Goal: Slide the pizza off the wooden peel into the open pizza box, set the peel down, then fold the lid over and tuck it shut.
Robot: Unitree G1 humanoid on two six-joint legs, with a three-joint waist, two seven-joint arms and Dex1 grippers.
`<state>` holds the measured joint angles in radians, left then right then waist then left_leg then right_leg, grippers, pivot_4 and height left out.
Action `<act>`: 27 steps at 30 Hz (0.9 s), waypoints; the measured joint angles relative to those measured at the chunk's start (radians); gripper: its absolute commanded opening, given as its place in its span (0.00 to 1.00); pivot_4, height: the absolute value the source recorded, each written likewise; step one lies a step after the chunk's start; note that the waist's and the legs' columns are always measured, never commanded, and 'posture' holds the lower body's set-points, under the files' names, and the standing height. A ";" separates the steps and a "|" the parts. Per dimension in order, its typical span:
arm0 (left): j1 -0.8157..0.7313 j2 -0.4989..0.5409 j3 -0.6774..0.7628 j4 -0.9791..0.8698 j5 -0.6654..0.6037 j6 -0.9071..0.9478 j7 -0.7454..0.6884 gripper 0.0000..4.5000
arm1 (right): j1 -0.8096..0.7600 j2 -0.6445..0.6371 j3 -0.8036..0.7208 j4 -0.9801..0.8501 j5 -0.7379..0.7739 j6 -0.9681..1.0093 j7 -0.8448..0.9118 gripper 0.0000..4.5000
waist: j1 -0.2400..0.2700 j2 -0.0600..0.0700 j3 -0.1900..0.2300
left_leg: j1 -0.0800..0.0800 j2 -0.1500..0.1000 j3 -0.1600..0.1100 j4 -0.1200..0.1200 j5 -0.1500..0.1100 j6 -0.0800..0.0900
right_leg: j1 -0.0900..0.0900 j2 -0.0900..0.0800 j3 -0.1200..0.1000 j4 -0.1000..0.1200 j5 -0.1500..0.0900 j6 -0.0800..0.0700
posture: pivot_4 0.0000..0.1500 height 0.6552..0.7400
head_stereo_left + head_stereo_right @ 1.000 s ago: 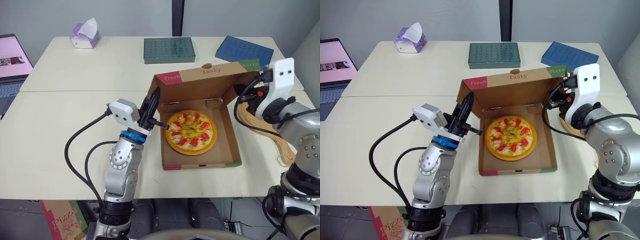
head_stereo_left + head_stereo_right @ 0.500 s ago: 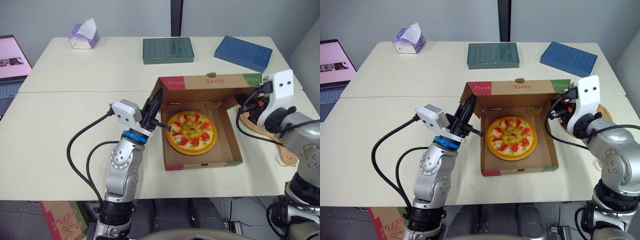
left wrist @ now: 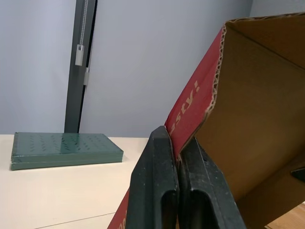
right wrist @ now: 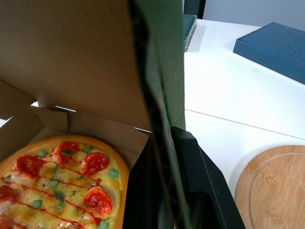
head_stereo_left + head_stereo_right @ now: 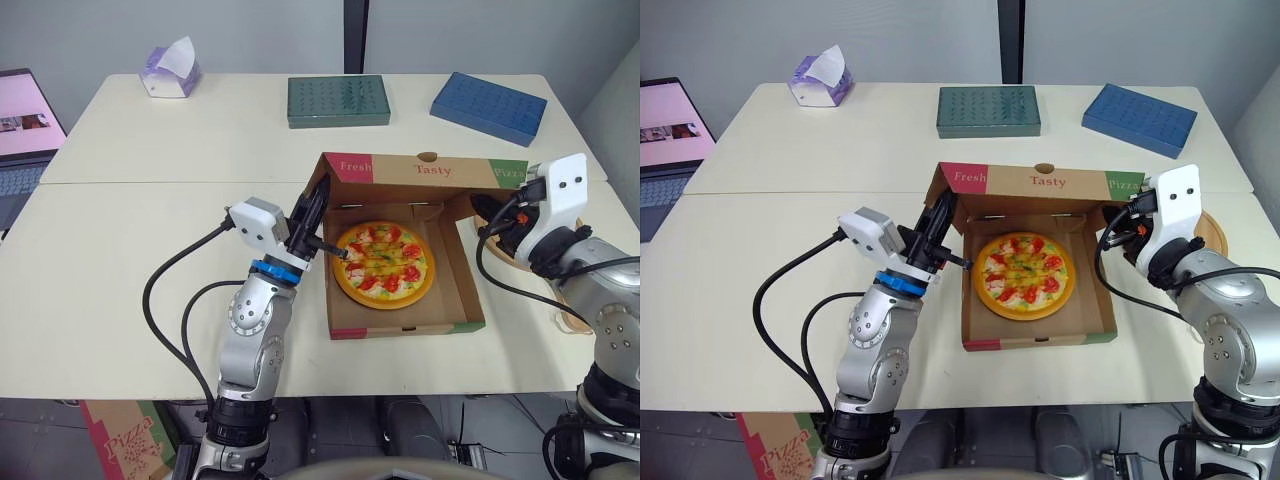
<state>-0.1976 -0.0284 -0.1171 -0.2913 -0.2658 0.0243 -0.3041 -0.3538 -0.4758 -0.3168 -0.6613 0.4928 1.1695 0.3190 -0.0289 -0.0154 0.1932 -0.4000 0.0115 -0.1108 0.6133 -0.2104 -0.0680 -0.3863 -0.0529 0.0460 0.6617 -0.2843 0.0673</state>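
the cream table is carrying a purple tissue box at its far left, a green box at far centre and a blue box at far right. the open pizza box is sitting near the right, and the wooden peel is lying just right of it.

You had bare table across the left half and along the near edge. The half-raised lid walled the middle; the peel lay by the right edge; green tray, blue tray and tissue box lined the far edge.
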 measured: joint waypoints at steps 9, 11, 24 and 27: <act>-0.073 0.013 0.017 -0.099 -0.019 0.231 0.056 0.00 | -0.044 -0.026 -0.006 0.049 0.002 0.021 0.013 0.01 | 0.000 0.000 0.000 | 0.000 0.000 0.000 0.000 0.000 0.000 | 0.000 0.000 0.000 0.000 0.000 0.000 | 1.00 1.00; -0.072 0.015 0.017 -0.099 -0.026 0.236 0.056 0.00 | -0.049 -0.031 -0.006 0.053 0.002 0.023 0.016 0.01 | 0.000 0.000 0.000 | 0.000 0.000 0.000 0.000 0.000 0.000 | 0.000 0.000 0.000 0.000 0.000 0.000 | 1.00 1.00; 0.015 0.002 0.016 -0.036 -0.064 0.094 -0.032 0.00 | -0.049 -0.019 -0.006 0.046 0.003 0.039 0.020 0.01 | 0.003 0.000 -0.002 | 0.000 0.000 0.000 0.000 0.000 0.000 | 0.001 0.000 0.000 -0.001 0.000 0.000 | 1.00 1.00; 0.015 -0.006 0.015 -0.018 -0.063 0.071 -0.035 0.00 | -0.048 -0.016 -0.007 0.040 0.003 0.046 0.019 0.01 | 0.003 0.000 -0.003 | 0.000 0.000 0.000 0.000 0.000 0.000 | 0.001 0.000 0.000 -0.001 0.000 0.000 | 1.00 1.00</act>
<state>-0.1828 -0.0343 -0.1018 -0.3095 -0.3291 0.0957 -0.3393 -0.4017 -0.4917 -0.3237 -0.6217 0.4953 1.2158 0.3384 -0.0260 -0.0154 0.1902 -0.3996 0.0114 -0.1109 0.6133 -0.2104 -0.0680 -0.3852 -0.0529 0.0459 0.6604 -0.2843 0.0674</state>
